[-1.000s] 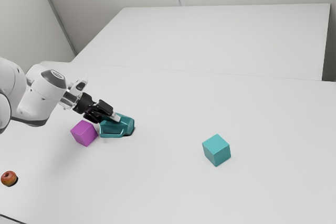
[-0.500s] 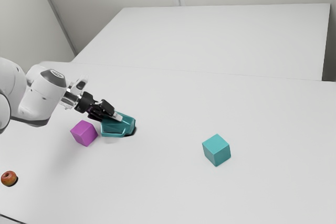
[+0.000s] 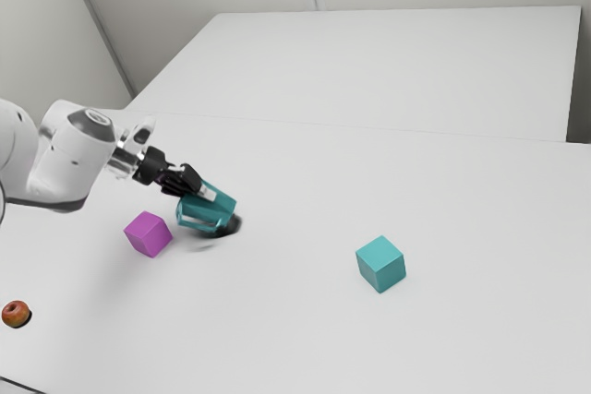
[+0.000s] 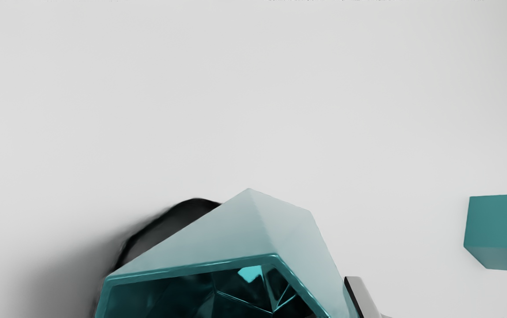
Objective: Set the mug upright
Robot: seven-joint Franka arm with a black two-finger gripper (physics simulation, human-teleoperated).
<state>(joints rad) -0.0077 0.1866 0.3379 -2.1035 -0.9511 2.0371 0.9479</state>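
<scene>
Namely: one mug (image 3: 207, 210), exterior view's left — tilted, gripped by the fingers (image 4: 361, 295); grasp done — upright set-down outstanding.

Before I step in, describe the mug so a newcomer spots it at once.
On the white table, follow the arm from the exterior view's left to its black gripper. Held there is the teal, many-sided mug, tilted. Unlike the purple block and the teal block, it is hollow.

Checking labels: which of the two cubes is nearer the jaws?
The magenta cube, near the tilted teal mug; the teal cube sits farther toward the exterior view's right.
</scene>
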